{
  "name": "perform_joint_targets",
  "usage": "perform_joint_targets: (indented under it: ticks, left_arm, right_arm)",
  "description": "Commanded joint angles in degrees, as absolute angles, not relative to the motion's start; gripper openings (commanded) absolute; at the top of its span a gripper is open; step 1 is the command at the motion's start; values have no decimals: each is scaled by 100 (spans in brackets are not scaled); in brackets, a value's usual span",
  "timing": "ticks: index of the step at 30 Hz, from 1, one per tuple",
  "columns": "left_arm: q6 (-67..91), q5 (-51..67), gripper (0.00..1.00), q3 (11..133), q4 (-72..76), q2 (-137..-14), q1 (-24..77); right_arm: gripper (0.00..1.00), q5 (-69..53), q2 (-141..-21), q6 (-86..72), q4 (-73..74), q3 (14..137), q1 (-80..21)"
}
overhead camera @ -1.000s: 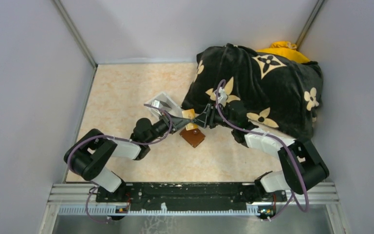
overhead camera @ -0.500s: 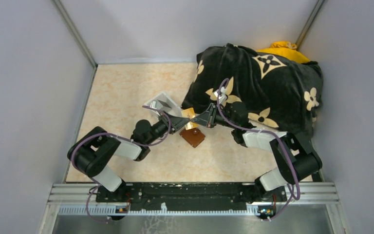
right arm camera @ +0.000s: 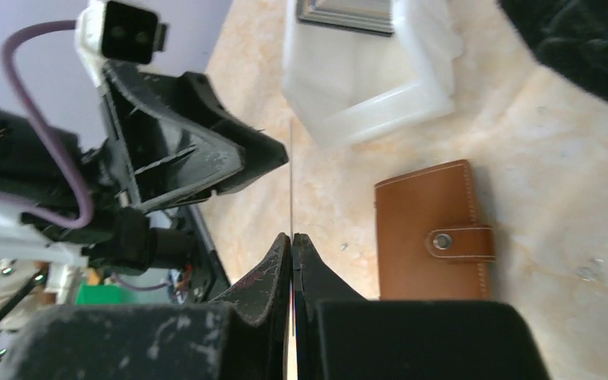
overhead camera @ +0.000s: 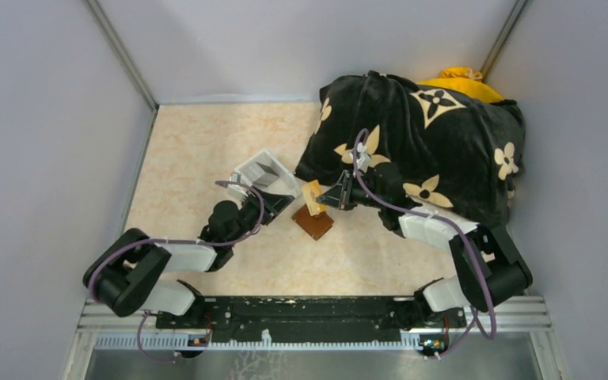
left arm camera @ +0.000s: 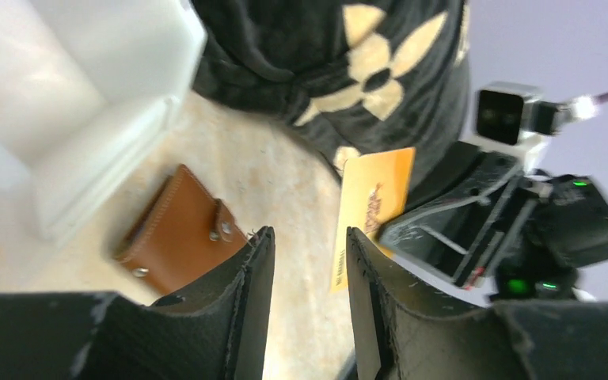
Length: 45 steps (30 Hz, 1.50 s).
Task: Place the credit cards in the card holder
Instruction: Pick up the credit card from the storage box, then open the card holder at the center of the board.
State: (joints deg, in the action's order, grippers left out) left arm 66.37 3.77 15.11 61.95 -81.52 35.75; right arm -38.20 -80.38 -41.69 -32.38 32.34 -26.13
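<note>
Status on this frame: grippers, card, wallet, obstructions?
Right gripper shut on orange card. Left gripper open, empty. Wallet flat, snapped shut, nothing on it.

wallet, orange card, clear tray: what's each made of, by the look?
The wallet looks like brown leather or an imitation: matte, light stitching along the edges, metal snap on the strap. The orange card is probably thin, stiff plastic: smooth, printed, and a mere hairline seen edge-on from the right wrist. The tray looks like translucent whitish plastic, glossy, with moulded walls.
</note>
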Motion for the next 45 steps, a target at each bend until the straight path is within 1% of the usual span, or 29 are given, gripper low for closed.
perform_joint_targets:
  ticks: [1,5,6,9,12,19,29,45]
  left_arm:
    - [5887,-335,44,1771,4436,-7636,3748]
    - [5602,-692,37,2038,3524,-7574,4081]
    - [5581,-840,35,2095,3285,-7590,4212]
    - [5520,-1134,27,2333,2733,-7697,4501]
    - [5501,-1433,21,2552,2239,-7789,4780]
    - [5502,-1992,11,2899,1477,-8027,5178]
    - [5580,-2197,10,3100,1211,-8484,5300]
    - [5614,-2273,9,3476,897,-9007,5336]
  right_arm:
    - [0,-2884,-7587,-2811,-1363,4130,-2724]
    - [0,-1947,-7727,-2100,86,4880,-3194]
    - [0,-1706,-7851,-1935,524,5084,-3350]
    - [0,-1121,-8140,-1595,1226,5615,-3772]
    - [0,-599,-8449,-1393,1656,5939,-4158]
    - [0,174,-8875,-1165,2219,6292,-4646]
    - [0,573,-9135,-1090,2276,6208,-4804]
    - [0,1073,-8997,-1050,2234,6171,-4814]
